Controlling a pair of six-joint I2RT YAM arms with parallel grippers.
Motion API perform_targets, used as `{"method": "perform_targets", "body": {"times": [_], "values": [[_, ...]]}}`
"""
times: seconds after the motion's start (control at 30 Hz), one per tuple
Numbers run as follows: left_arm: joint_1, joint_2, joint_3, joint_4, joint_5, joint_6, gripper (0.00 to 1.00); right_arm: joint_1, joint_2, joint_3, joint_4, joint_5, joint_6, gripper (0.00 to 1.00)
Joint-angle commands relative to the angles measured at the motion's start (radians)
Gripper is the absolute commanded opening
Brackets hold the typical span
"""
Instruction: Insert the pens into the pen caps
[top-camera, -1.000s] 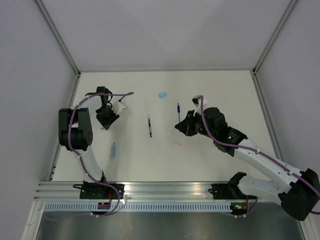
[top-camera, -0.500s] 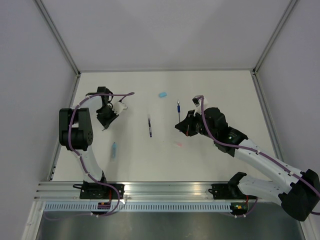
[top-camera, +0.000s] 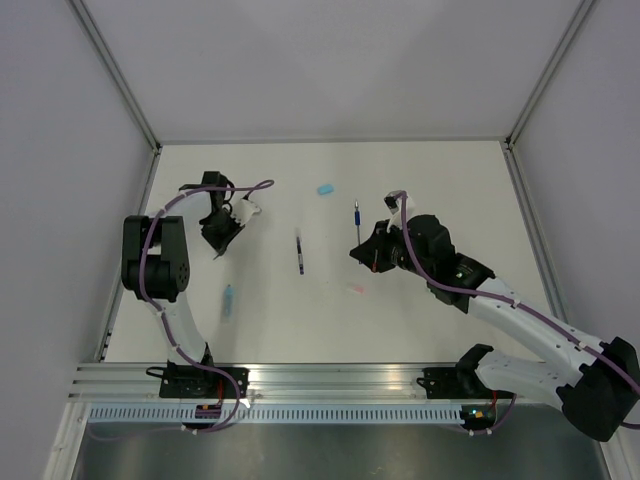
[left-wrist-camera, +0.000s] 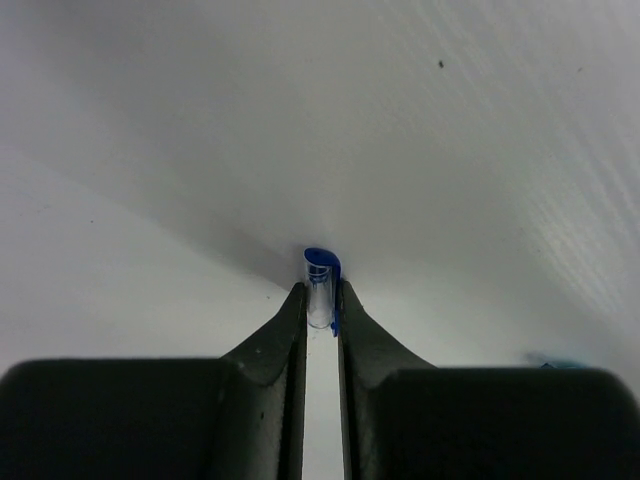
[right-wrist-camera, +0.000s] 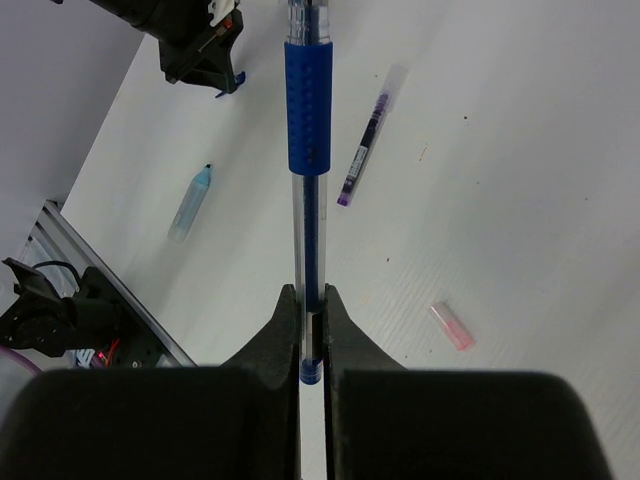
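Note:
My left gripper (left-wrist-camera: 321, 297) is shut on a small clear pen cap with a blue clip (left-wrist-camera: 321, 283), held just above the white table; in the top view it (top-camera: 220, 248) is at the far left. My right gripper (right-wrist-camera: 311, 298) is shut on the rear end of a dark blue pen (right-wrist-camera: 308, 140) that points away from it. In the top view this gripper (top-camera: 362, 252) is right of centre and the pen (top-camera: 357, 215) sticks out toward the back. A black pen (top-camera: 299, 255) (right-wrist-camera: 362, 150) lies between the arms.
A pale blue marker (top-camera: 228, 300) (right-wrist-camera: 190, 202) lies near the front left. A pink cap (top-camera: 356, 289) (right-wrist-camera: 452, 326) lies just in front of my right gripper. A light blue cap (top-camera: 325, 188) lies at the back centre. Grey walls enclose the table.
My left gripper has shifted slightly toward the back and right with the cap. The right arm and its pen have barely moved.

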Motion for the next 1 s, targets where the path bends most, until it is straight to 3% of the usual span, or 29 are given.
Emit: {"method": "perform_targets", "body": {"times": [0.0,0.4,0.5,0.63,0.77,0.83,0.93,0.97], "values": [[-0.007,-0.017,0.005,0.050,0.159,-0.102,0.02,0.002,0.012,0.000,0.027,0.016,-0.017,0.00],[-0.007,-0.210,0.002,0.063,0.422,-0.225,0.02,0.002,0.060,-0.002,0.054,-0.012,-0.038,0.00],[-0.007,-0.258,0.002,0.111,0.545,-0.300,0.02,0.003,0.064,-0.025,0.105,-0.053,-0.060,0.00],[-0.013,-0.339,-0.035,0.244,0.839,-0.449,0.02,0.015,0.080,-0.049,0.206,-0.130,-0.065,0.00],[-0.065,-0.476,-0.131,0.505,1.008,-0.690,0.02,0.066,0.081,-0.040,0.220,-0.119,-0.098,0.00],[-0.074,-0.571,-0.215,0.735,1.042,-0.815,0.02,0.110,0.080,-0.028,0.223,-0.111,-0.133,0.00],[-0.076,-0.689,-0.352,1.150,1.036,-1.134,0.02,0.163,0.086,-0.017,0.252,-0.098,-0.161,0.00],[-0.076,-0.715,-0.390,1.270,1.026,-1.317,0.02,0.172,0.092,-0.017,0.263,-0.099,-0.161,0.00]]}}
